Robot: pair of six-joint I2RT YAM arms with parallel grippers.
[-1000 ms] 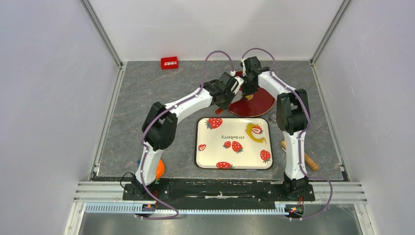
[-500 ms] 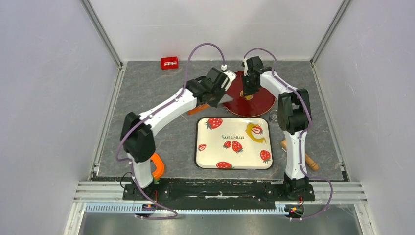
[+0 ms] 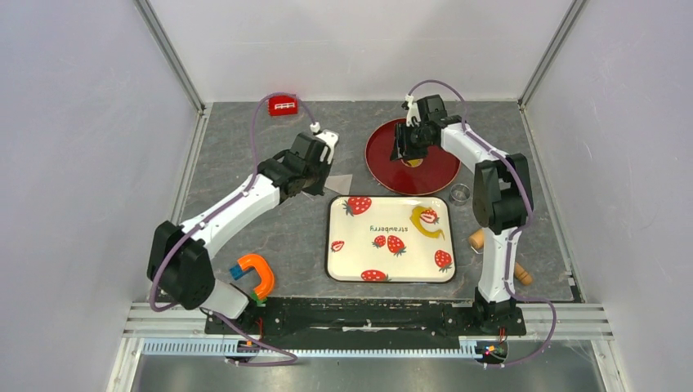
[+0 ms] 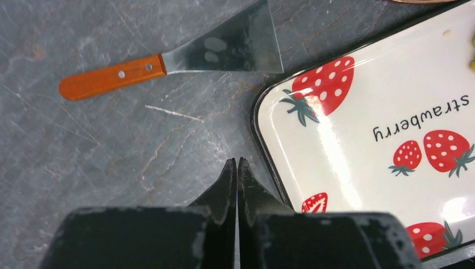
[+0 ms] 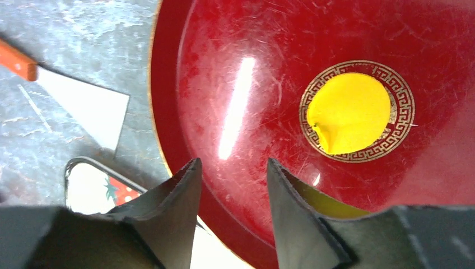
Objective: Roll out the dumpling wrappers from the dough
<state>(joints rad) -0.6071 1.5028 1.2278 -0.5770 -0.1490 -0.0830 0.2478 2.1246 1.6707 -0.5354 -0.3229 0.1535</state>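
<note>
One dumpling wrapper (image 5: 348, 112), a small flat yellow disc, lies in the middle of the red plate (image 5: 224, 67); from above it shows as the wrapper (image 3: 415, 162) on the plate (image 3: 433, 175). My right gripper (image 5: 232, 162) hovers open over the plate's near rim with nothing between its fingers; a yellow patch peeks out behind its right finger. The top view puts this gripper (image 3: 406, 151) over the plate. Leftover yellow dough (image 3: 425, 219) lies on the strawberry tray (image 3: 351, 261). My left gripper (image 4: 236, 162) is shut and empty over the mat beside the tray (image 4: 336, 145).
A spatula (image 4: 112, 78) with an orange handle lies on the mat ahead of my left gripper; its blade (image 3: 339, 181) points toward the plate. A wooden roller (image 3: 516, 273) and a small clear ring (image 3: 461, 193) lie right of the tray. An orange clamp (image 3: 257, 273) and a red block (image 3: 283, 104) are at the left.
My left arm has swung back to the left, away from the plate, and the spatula now lies on the mat. My right gripper has opened above the plate.
</note>
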